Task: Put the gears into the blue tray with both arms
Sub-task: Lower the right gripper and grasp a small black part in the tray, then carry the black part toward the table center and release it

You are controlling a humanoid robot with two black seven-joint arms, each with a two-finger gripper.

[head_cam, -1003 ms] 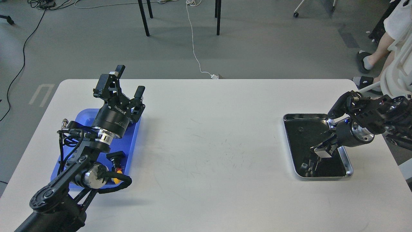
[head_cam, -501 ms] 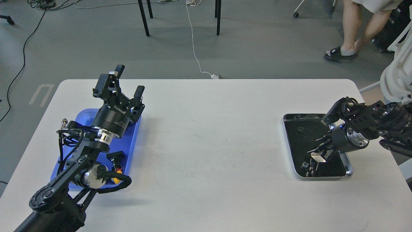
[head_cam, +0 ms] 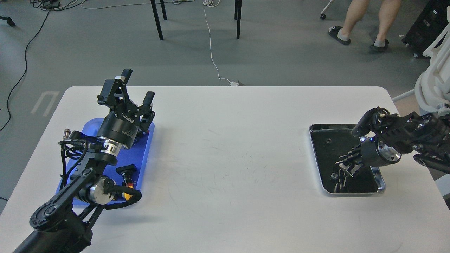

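The blue tray point(head_cam: 142, 159) lies at the table's left side, mostly covered by my left arm. My left gripper point(head_cam: 137, 85) is raised over the tray's far end, pointing up and away, open with nothing between its fingers. At the right, my right gripper point(head_cam: 341, 169) reaches down into a silver-rimmed metal tray point(head_cam: 381, 185) with a black inside. Its dark fingers blend with that black floor, so I cannot make out the gap between them. One tiny black gear point(head_cam: 328, 141) lies on the tray floor near its far left corner, apart from the gripper.
A black push-button switch point(head_cam: 126, 171) and a yellow-capped one point(head_cam: 128, 192) lie in the blue tray near my left forearm. Bare white tabletop point(head_cam: 232, 154) spans the middle. A person point(head_cam: 362, 21) walks on the floor beyond the table's far right.
My right gripper has sunk lower and moved left inside the metal tray. My left gripper has shifted slightly left. The person behind has walked to the left.
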